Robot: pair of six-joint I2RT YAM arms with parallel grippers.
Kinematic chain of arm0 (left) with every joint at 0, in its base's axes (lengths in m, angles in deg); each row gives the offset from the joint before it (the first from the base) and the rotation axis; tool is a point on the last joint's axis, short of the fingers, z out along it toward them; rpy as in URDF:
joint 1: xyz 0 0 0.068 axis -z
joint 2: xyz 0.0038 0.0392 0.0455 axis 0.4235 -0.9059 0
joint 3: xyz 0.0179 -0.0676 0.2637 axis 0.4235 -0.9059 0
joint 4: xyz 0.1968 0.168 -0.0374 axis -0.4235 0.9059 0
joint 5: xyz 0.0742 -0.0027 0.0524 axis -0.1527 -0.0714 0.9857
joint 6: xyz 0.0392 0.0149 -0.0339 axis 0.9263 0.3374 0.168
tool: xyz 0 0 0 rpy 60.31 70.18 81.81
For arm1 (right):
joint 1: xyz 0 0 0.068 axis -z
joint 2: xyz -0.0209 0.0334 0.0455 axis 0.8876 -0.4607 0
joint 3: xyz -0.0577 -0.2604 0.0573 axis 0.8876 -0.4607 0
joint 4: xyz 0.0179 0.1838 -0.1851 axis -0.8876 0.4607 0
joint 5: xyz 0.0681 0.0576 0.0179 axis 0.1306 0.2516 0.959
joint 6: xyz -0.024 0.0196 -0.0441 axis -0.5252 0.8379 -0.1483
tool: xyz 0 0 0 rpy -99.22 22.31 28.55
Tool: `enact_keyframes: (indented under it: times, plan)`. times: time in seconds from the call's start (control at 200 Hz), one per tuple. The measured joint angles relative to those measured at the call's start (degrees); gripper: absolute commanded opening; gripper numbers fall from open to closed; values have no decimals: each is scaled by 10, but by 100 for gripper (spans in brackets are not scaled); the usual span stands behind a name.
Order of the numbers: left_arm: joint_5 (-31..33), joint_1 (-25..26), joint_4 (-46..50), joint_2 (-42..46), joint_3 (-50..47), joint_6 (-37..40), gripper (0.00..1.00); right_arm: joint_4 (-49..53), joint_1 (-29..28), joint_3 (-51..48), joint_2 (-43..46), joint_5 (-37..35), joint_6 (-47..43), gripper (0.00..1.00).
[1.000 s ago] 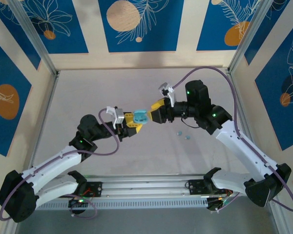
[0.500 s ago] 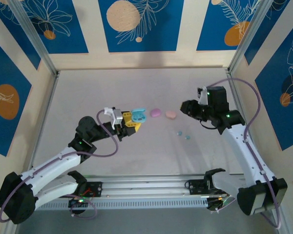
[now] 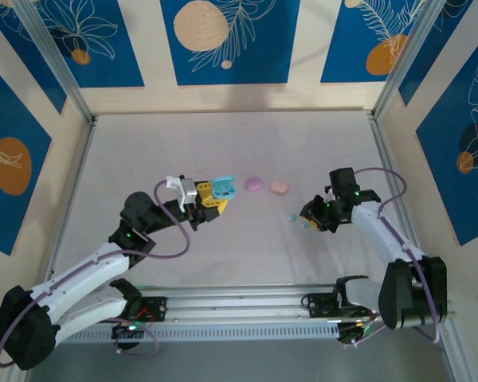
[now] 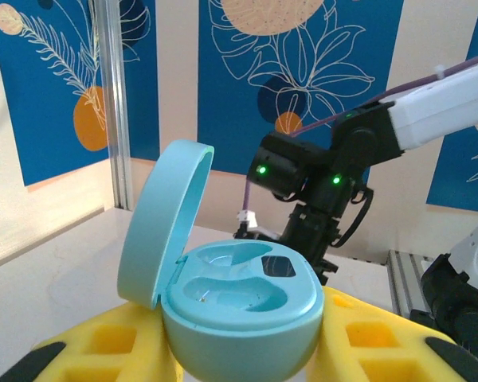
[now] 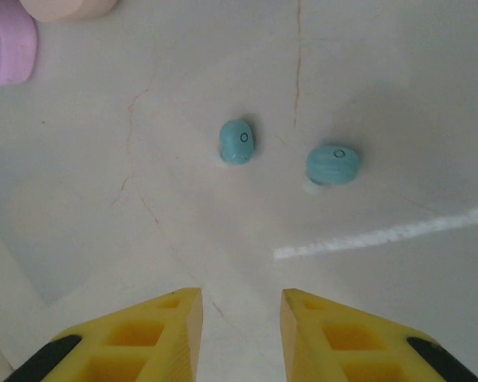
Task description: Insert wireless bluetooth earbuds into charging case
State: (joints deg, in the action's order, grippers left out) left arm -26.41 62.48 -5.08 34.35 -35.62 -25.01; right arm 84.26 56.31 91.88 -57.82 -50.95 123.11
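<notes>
Well right of the open light blue charging case [image 4: 239, 302], clamped in my left fingers [image 4: 103, 338], two light blue earbuds [image 5: 237, 142] lie on the surface [image 5: 382, 79]; my right fingers [image 5: 171, 322] are spread, empty. Probably light, hard, slippery: pinch one across its sides. Only a tiny ring mark each, no lettering

This is a robot test cell in a lab: a pale tabletop [image 3: 223, 143] boxed in by aluminium posts [image 3: 54, 64] and printed blue floral panels [image 3: 255, 48] rising beyond the left gripper [image 3: 217, 197]. At the table's edge the arm bases [image 3: 20, 322] bolt to a slotted metal rail [image 3: 239, 304], purple cables [image 3: 175, 239] looping alongside
</notes>
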Motion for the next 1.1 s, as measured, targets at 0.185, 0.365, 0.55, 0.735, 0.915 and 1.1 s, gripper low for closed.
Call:
enact_keyframes:
  times: [0.185, 0.365, 0.55, 0.735, 0.915, 1.1]
  plan:
    - [2, 0, 0, 0, 0, 0, 36, -37, -8, 38, -100, 2, -7, 34]
    - [5, 0, 1, 0, 0, 0, 36, -59, -9, 78, -173, 1, -13, 34]
    - [6, 0, 3, 0, 0, 0, 36, -61, -13, 86, -209, -3, -17, 36]
    - [9, 0, 3, 0, 0, 0, 37, -61, -17, 86, -223, -4, -17, 36]
    - [11, 0, 3, 0, 0, 0, 37, -61, -24, 86, -239, -4, -17, 36]
    - [11, 0, 7, 0, 0, 0, 37, -64, -28, 86, -247, 1, -17, 35]
